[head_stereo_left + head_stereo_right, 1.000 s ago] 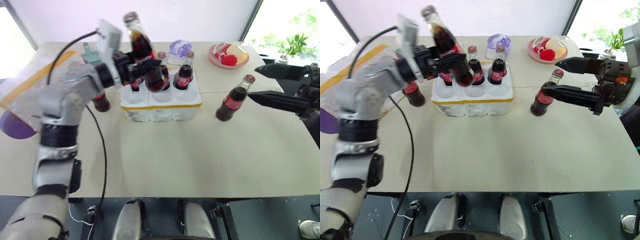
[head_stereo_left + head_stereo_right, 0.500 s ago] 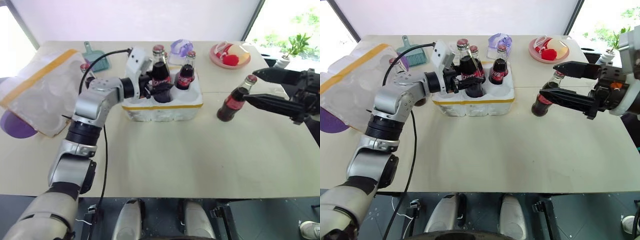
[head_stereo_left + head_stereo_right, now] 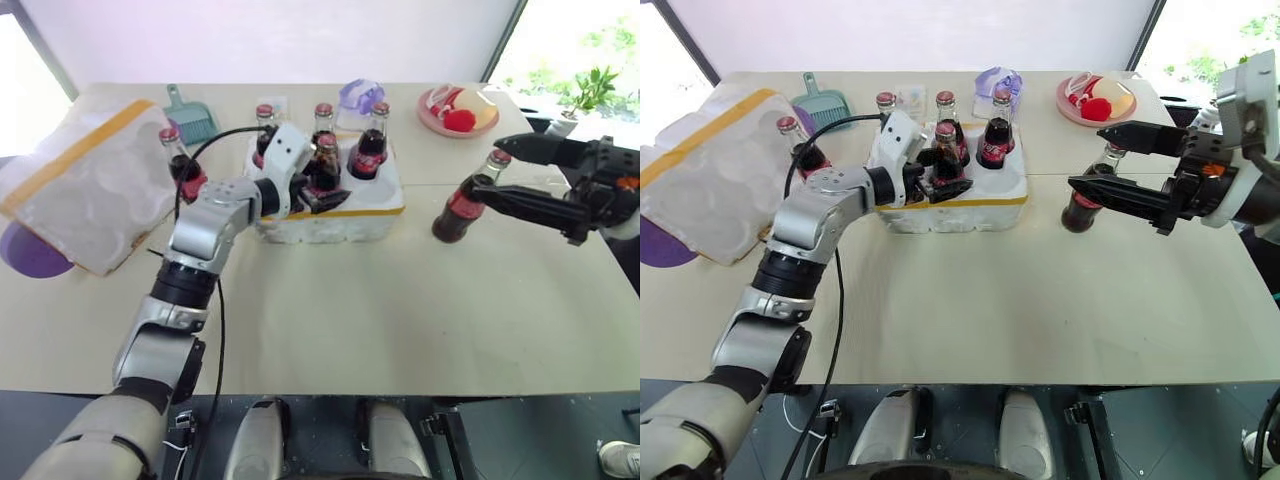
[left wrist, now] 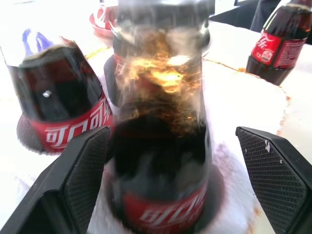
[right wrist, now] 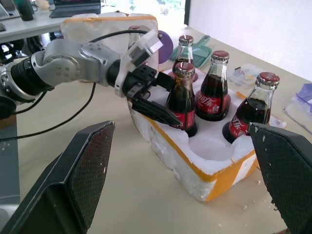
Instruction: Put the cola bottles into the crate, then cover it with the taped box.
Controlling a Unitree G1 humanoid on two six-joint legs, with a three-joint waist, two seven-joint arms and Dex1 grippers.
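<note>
The left gripper [image 4: 170,180] has its jaws spread on either side of a cola bottle [image 3: 323,165] that stands in the front middle well of the crate [image 3: 325,210]; gaps show between the pads and the glass. Three more bottles [image 3: 371,142] stand in the crate's back row, and its front corner wells look empty. The right gripper [image 3: 1088,160] holds its jaws wide apart, empty in the air; a bottle stands on the counter [image 3: 1086,194] to the crate's right. Another bottle [image 3: 180,165] stands between the crate and the taped box [image 3: 80,180], which lies at the counter's [image 3: 400,310] left edge. The counter's near half is bare.
</note>
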